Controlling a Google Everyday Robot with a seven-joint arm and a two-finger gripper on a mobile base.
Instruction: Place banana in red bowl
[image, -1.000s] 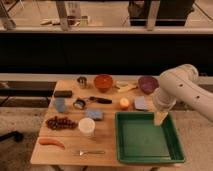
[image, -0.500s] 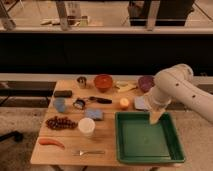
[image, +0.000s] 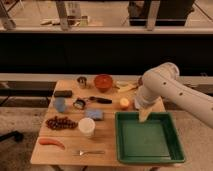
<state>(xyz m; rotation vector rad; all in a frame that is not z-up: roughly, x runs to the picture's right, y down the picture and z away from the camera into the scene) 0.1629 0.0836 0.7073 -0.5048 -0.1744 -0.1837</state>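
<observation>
The banana (image: 125, 87) is small and pale yellow. It lies on the wooden table (image: 107, 135) at the back, just right of the red bowl (image: 103, 82). The bowl is round, orange-red, and looks empty. My gripper (image: 144, 116) hangs at the end of the white arm (image: 159, 87), pointing down over the far left edge of the green tray (image: 150, 150). It is in front and to the right of the banana, apart from it. I see nothing in it.
The arm hides most of a dark purple bowl (image: 140, 80). A round orange fruit (image: 124, 103) lies left of the gripper. Left half of the table: white cup (image: 87, 127), grapes (image: 61, 122), carrot (image: 51, 142), fork (image: 90, 152), blue cup (image: 60, 104), metal cup (image: 82, 81), blue sponge (image: 95, 114).
The arm has swung left and back, now covering the purple bowl. The gripper has shifted left along the tray's far edge. Nothing on the table has moved.
</observation>
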